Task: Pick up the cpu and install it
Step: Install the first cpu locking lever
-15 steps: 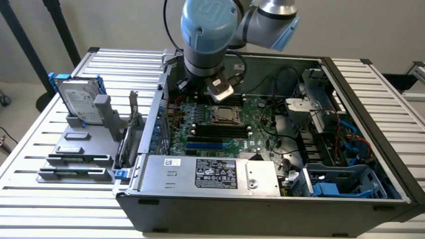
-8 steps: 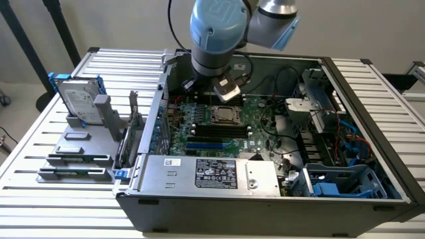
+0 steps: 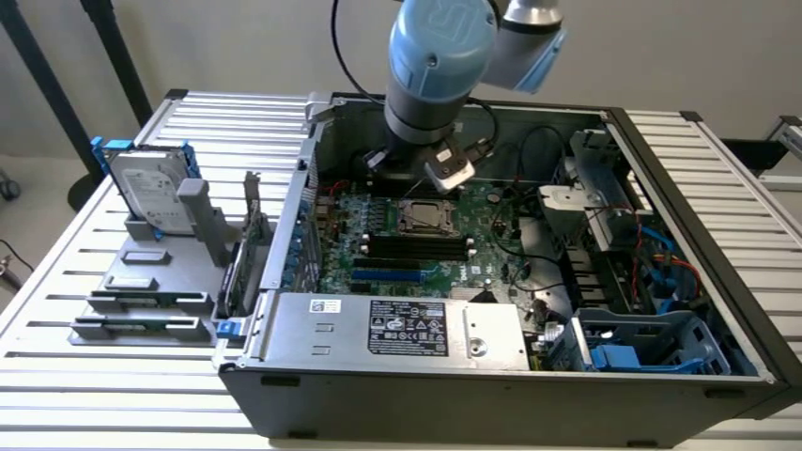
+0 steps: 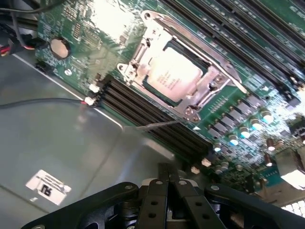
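- The cpu (image 3: 426, 218) lies flat in its metal-framed socket on the green motherboard (image 3: 491, 246), near the centre of the exterior view. Its silver top (image 4: 174, 74) is uncovered.
- The end effector (image 4: 167, 175) is clenched, fingers pressed together on nothing, and is apart from the cpu.
- The open computer case (image 3: 501, 387) sits on the slatted desk (image 3: 75, 376).
- A hard drive (image 3: 145, 193) stands at the exterior view's left.

the cpu (image 4: 172, 76) is silver-grey, the motherboard (image 4: 78, 28) green, the gripper (image 4: 167, 174) seemingly black.

My arm (image 3: 433, 85) is running off the exterior view's top edge and covering the far part of the motherboard (image 3: 495, 211). The wrist picture's edge is cropping the linkage of my gripper (image 4: 167, 171); the print on the cpu (image 4: 174, 76) is blurring beyond reading.
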